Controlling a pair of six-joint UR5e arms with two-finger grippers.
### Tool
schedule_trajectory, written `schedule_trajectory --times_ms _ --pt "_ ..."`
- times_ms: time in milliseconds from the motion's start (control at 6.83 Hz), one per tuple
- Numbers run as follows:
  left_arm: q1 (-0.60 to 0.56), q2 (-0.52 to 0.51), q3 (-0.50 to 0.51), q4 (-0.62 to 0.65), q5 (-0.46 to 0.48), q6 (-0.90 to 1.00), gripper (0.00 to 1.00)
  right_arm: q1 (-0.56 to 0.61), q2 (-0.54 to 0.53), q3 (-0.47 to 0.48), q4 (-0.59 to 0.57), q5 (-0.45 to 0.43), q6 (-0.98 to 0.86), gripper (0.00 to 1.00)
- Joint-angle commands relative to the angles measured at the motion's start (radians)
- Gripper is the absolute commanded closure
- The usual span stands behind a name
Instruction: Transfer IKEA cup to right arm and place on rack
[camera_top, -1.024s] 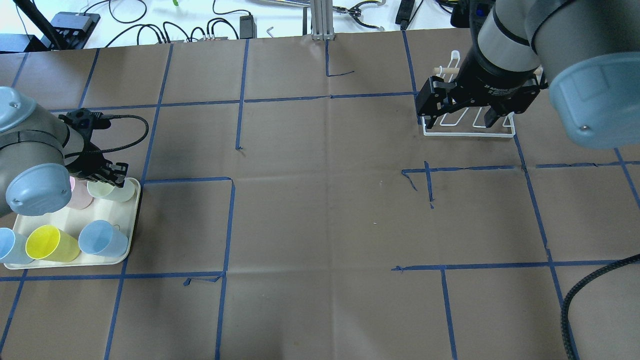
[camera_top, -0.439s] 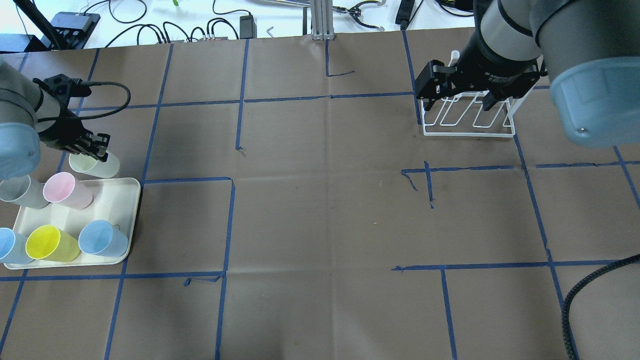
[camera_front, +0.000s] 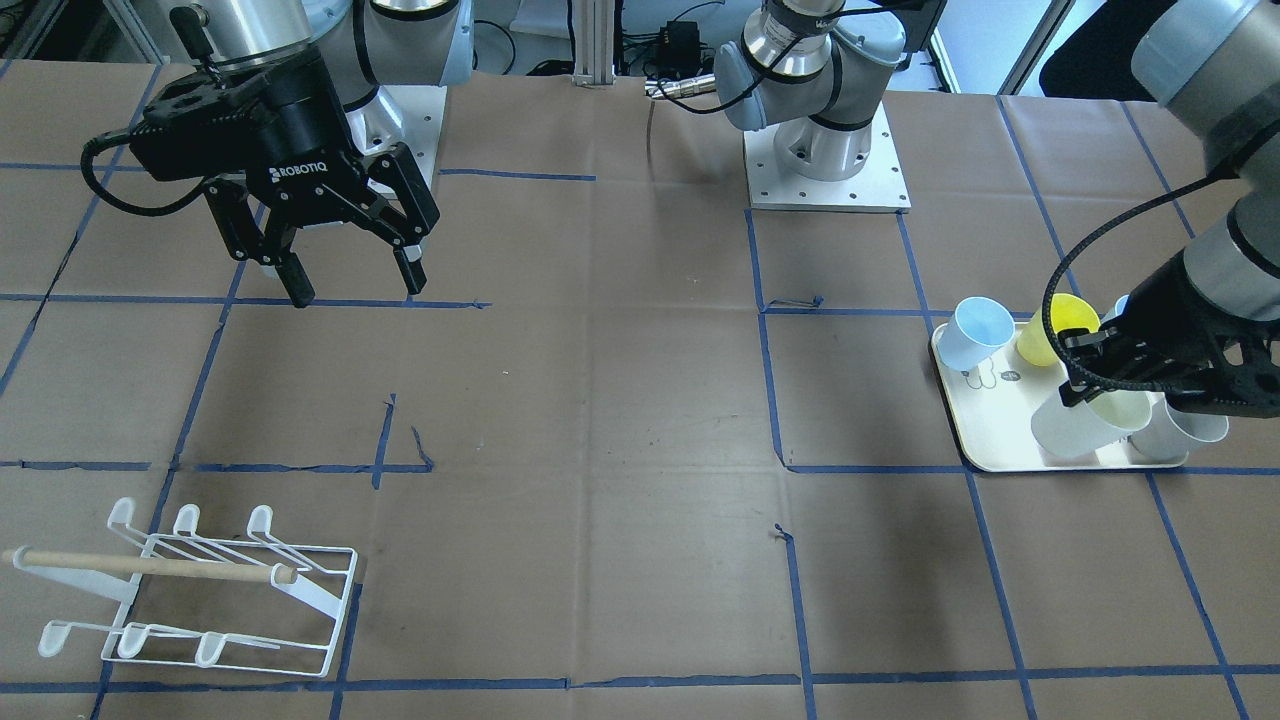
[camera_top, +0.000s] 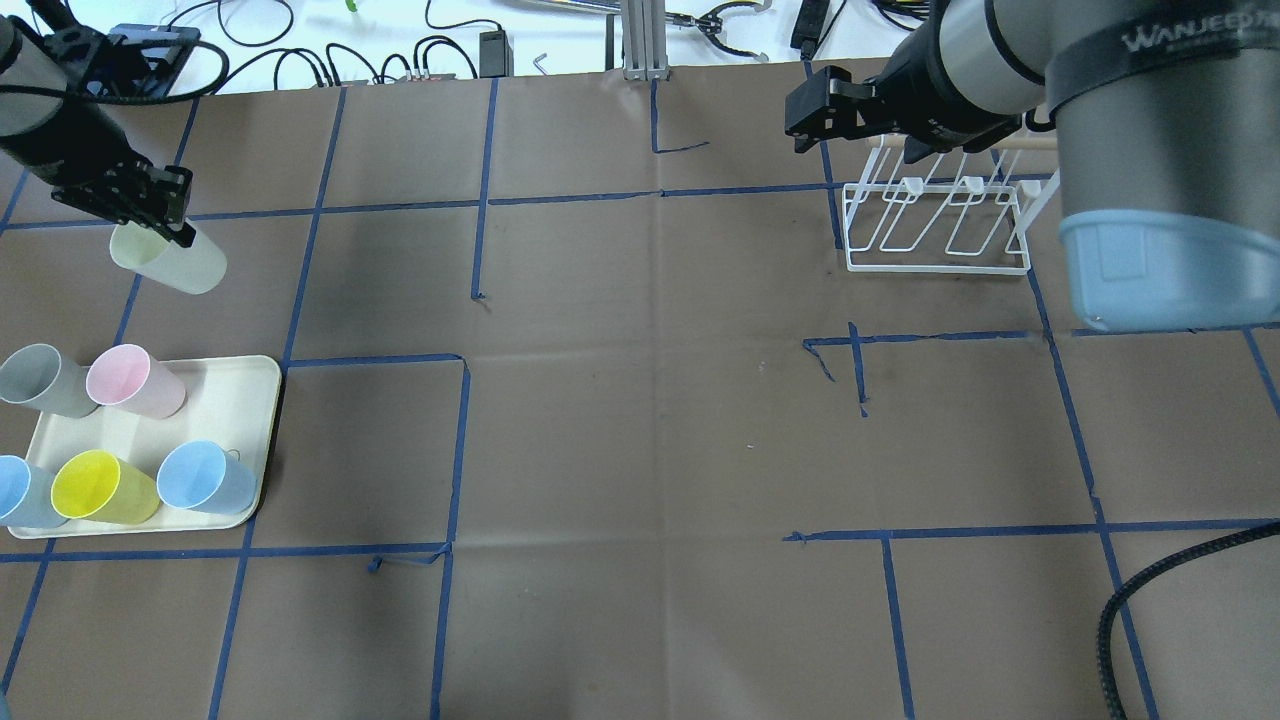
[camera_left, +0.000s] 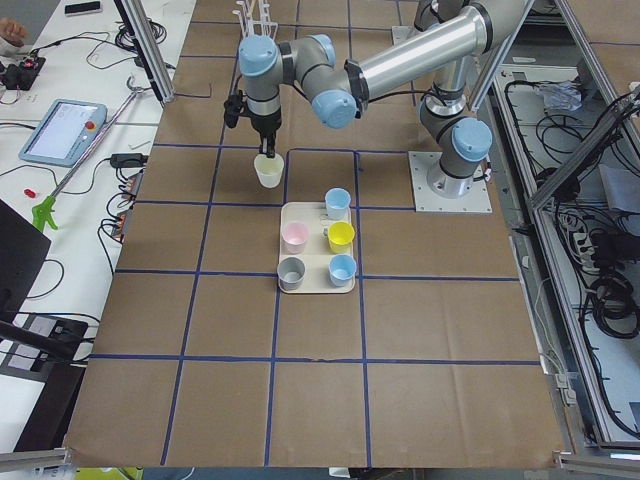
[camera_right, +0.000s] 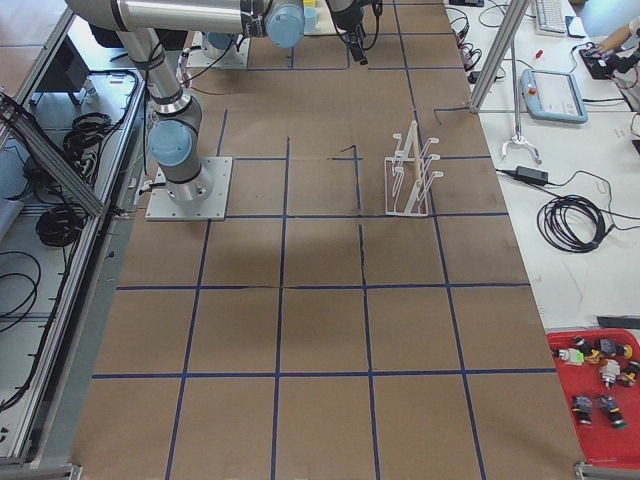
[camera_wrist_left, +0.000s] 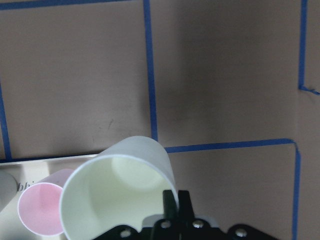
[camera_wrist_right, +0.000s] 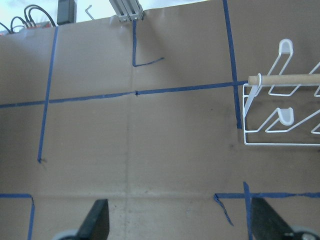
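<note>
My left gripper (camera_top: 150, 215) is shut on the rim of a pale green cup (camera_top: 170, 262) and holds it tilted in the air, beyond the far edge of the cream tray (camera_top: 235, 400). The cup also shows in the left wrist view (camera_wrist_left: 120, 195), the left side view (camera_left: 267, 171) and the front view (camera_front: 1085, 425). My right gripper (camera_top: 858, 140) is open and empty, hovering near the far left corner of the white wire rack (camera_top: 935, 228). It also shows in the front view (camera_front: 350, 282). The rack (camera_front: 200, 590) holds no cup.
The tray holds a grey cup (camera_top: 40, 380), a pink cup (camera_top: 135, 382), a yellow cup (camera_top: 100, 488) and two blue cups (camera_top: 205, 478). Cables and tools lie along the table's far edge (camera_top: 450, 50). Blue tape lines cross the brown paper.
My left gripper has lifted the pale green cup off the tray and carried it toward the table's far side. My right gripper has risen and moved off the rack, still open.
</note>
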Motion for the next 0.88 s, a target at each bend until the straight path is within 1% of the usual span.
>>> schedule_trajectory --times_ms 0,146,293,439,585,732 --pt "-0.140 -0.004 0.103 -0.101 -0.034 -0.238 1.00 0.005 -0.013 0.095 -0.267 0.063 0.255 0.00" --pt "-0.190 0.000 0.103 -0.100 -0.049 -0.304 1.00 0.005 -0.011 0.147 -0.417 0.110 0.408 0.00" --pt "-0.220 0.018 0.095 -0.086 -0.114 -0.306 1.00 0.005 -0.013 0.216 -0.582 0.115 0.545 0.00" --pt "-0.226 0.039 0.083 -0.048 -0.221 -0.291 1.00 0.005 -0.013 0.305 -0.766 0.147 0.680 0.00" --pt "-0.226 0.056 0.060 0.039 -0.354 -0.261 1.00 0.007 -0.011 0.397 -0.941 0.154 0.857 0.00" --pt "-0.226 0.068 0.014 0.169 -0.505 -0.212 1.00 0.007 -0.004 0.467 -1.110 0.186 1.047 0.00"
